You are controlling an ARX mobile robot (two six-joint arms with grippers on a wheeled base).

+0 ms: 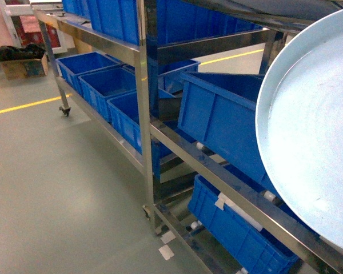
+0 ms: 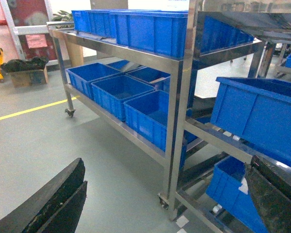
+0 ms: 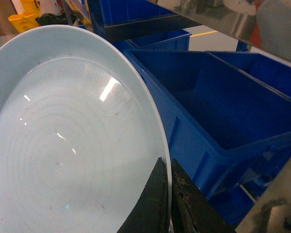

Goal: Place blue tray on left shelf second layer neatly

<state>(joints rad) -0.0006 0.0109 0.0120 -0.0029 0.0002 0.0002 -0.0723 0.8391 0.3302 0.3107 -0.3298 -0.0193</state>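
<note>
right claw point(image 3: 167, 204) pinches the tray's point(image 3: 68, 141) rim; left claw point(image 2: 160, 204) is spread wide and empty.

head view: the tray point(image 1: 311, 125) fills the right edge, held tilted in front of a tilted crate point(image 1: 220, 120) on the right rack; neither claw itself shows here. off to the left stands the left shelf point(image 1: 97, 43), its second layer point(image 1: 100, 120) carrying three crates point(image 1: 106, 85) in a row. left wrist view: the two dark fingers point(image 2: 53, 204) sit at the bottom corners, far apart, gripping nothing; beyond and between them is the left shelf's second layer point(image 2: 111, 124) with its crates point(image 2: 119, 92), well apart from the claw. right wrist view: the two fingers point(image 3: 150, 204) close on the tray's rim, one on each face; the tray spreads up and left of the claw, an open crate point(image 3: 223, 111) lies just to its right.
</note>
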